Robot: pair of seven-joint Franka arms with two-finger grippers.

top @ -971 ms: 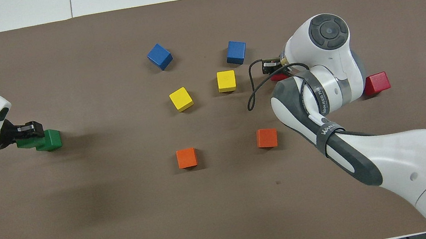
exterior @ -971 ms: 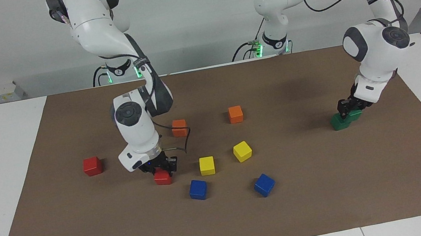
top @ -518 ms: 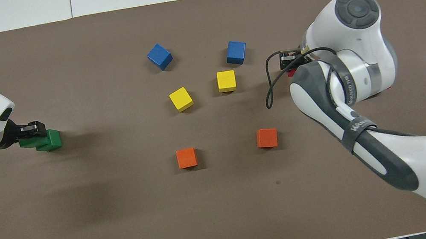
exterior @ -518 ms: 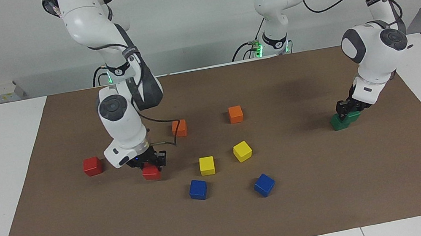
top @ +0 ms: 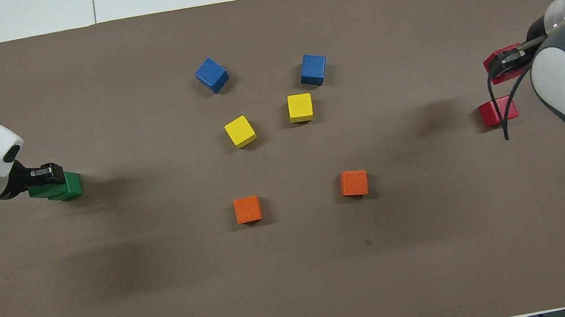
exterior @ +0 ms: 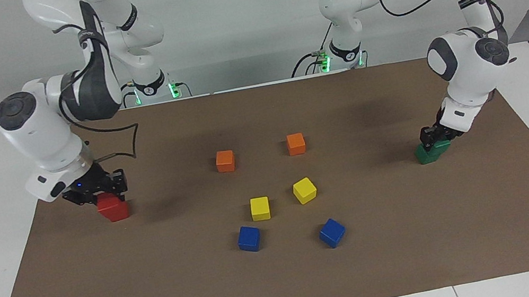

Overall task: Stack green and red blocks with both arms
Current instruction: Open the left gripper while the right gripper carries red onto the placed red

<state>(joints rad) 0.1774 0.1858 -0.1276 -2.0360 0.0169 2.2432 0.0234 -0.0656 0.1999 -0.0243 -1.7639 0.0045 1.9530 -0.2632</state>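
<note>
Across the facing view, the largest change is seen at the right arm's end of the table. The right gripper (exterior: 102,193), closed on a red block (exterior: 105,200), has been carried sideways from a spot beside the yellow cubes (exterior: 260,208) to a position over the second red block (exterior: 116,211). The held block appears to hang well above the resting one; the two do not touch. At the left arm's end, the left gripper (exterior: 433,137) is closed on a green block (exterior: 440,145), which lies on or just above the lower green block (exterior: 427,154). Only a small shift has occurred there, and the overlap of the pair has been increased. The orange cubes (exterior: 225,161) and blue cubes (exterior: 249,238) have not been disturbed.

From the overhead view, the right gripper (top: 508,62) is shown with its red block (top: 497,66) displaced from the resting red block (top: 498,111); part of this offset is attributed to the height of the raised gripper. The left gripper (top: 41,174) is seen clamped on the upper green block (top: 44,190), nearly covering the lower green block (top: 70,187).

It is judged that both stacks are close to completion: only release is required on the left side, while final alignment, lowering and release are required on the right.
</note>
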